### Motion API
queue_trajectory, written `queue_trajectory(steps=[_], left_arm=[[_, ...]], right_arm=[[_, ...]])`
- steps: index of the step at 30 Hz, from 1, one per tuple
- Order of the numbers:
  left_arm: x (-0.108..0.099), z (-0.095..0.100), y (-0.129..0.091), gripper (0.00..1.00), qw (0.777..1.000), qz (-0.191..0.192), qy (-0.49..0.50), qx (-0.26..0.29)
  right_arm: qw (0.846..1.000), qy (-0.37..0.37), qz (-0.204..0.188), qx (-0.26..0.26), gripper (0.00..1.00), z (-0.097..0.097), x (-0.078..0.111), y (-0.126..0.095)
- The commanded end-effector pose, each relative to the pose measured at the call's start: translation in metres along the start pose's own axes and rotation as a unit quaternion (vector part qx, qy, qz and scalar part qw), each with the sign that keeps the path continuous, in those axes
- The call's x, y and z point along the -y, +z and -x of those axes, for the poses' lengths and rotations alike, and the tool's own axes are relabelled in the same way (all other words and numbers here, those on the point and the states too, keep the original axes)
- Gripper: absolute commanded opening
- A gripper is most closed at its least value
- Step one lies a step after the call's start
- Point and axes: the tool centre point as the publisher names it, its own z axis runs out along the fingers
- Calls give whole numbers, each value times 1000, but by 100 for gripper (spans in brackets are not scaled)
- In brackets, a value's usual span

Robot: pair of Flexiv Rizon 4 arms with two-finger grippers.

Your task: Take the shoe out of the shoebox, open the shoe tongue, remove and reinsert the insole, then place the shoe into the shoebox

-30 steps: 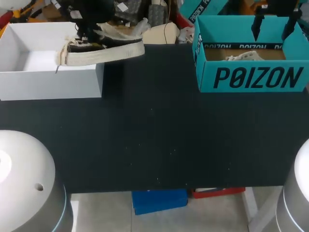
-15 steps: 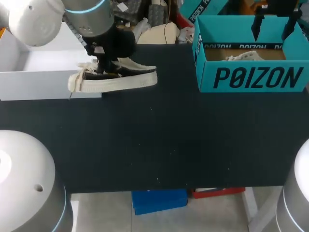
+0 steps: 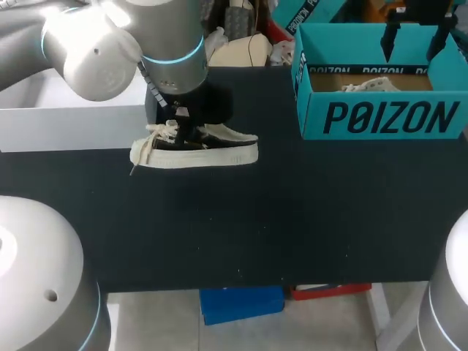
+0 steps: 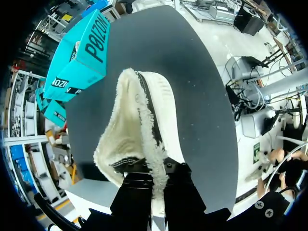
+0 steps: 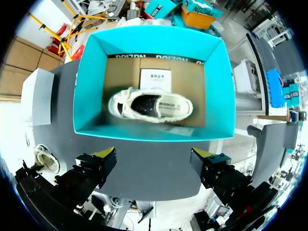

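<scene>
A cream and black low shoe [image 3: 196,151] with loose laces hangs low over the black table, just in front of the white shoebox [image 3: 73,129]. My left gripper [image 3: 178,126] comes down on it from above. In the left wrist view the left gripper [image 4: 154,177] is shut on the fleecy collar of the shoe [image 4: 139,120], whose heel points away from it. My right gripper [image 3: 412,50] hovers open over the teal box [image 3: 380,117]. Below the right gripper [image 5: 154,156] a second shoe [image 5: 151,106] lies inside the teal box [image 5: 86,96], with nothing between the fingers.
The white shoebox stands at the table's back left corner and the teal box [image 4: 82,53] at its back right. Bare black table [image 3: 256,234] stretches across the middle and front.
My left arm has carried the shoe out of the white box, forward, rightward and down toward the table. The right arm has not moved.
</scene>
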Motion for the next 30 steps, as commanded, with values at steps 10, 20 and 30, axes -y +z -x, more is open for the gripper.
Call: queue_trajectory(steps=[10,20,30], left_arm=[[35,10,43,0,1000,14,25,-12],[46,5,74,0,999,35,-6,-32],[56,1,87,0,998,28,-9,-48]], right_arm=[[1000,0,0,0,100,0,0,0],[1000,0,0,0,100,0,0,0],[1000,0,0,0,100,0,0,0]])
